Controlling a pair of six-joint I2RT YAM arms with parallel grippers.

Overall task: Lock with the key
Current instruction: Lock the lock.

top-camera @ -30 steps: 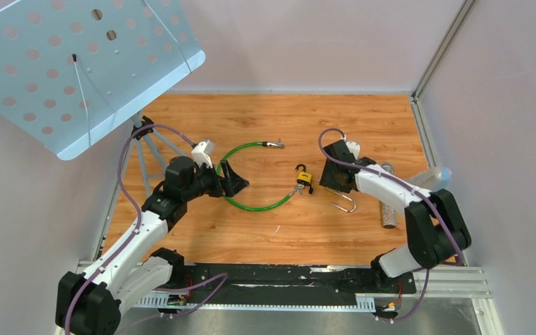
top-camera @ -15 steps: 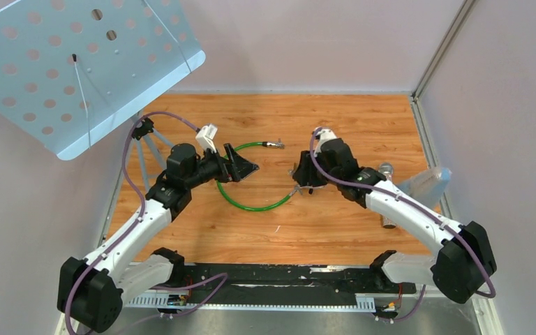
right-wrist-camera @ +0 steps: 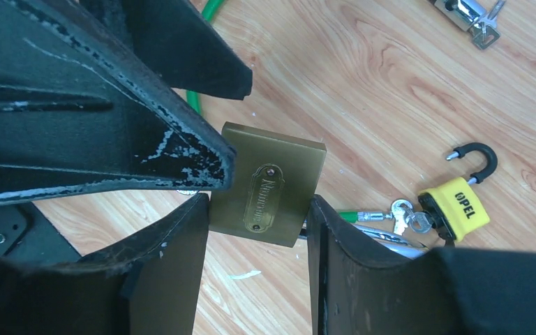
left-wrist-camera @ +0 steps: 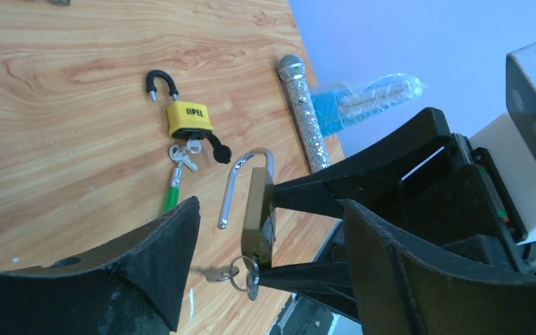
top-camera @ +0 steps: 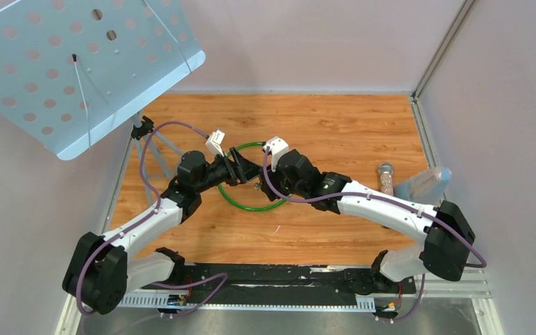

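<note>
1. My right gripper (right-wrist-camera: 259,204) is clamped on the narrow sides of the brass padlock (right-wrist-camera: 269,174), one finger on each edge
2. I hold that padlock up off the table (top-camera: 335,125), about mid-table, above the green cable (top-camera: 251,205) loop
3. Its silver shackle (left-wrist-camera: 241,183) stands open, with the free end clear of the body
4. A key (left-wrist-camera: 252,285) on a small ring hangs at the lower end of the body; I cannot tell whether it sits in the keyhole
5. My left gripper (left-wrist-camera: 271,204) faces the right one from the left with its jaws spread wide, the padlock in the gap between them; it grips nothing
6. In the right wrist view one left fingertip looks to be right at the padlock's upper corner, but I cannot tell whether it touches
7. A yellow padlock (left-wrist-camera: 188,118) lies on the wood apart from the held one, its black shackle open and a small bunch of keys at its base
8. At the far right of the table a glittery microphone (top-camera: 386,178) lies beside a clear plastic bag (top-camera: 422,185)
9. A perforated blue panel (top-camera: 77,63) stands on a stand at the far left
</note>
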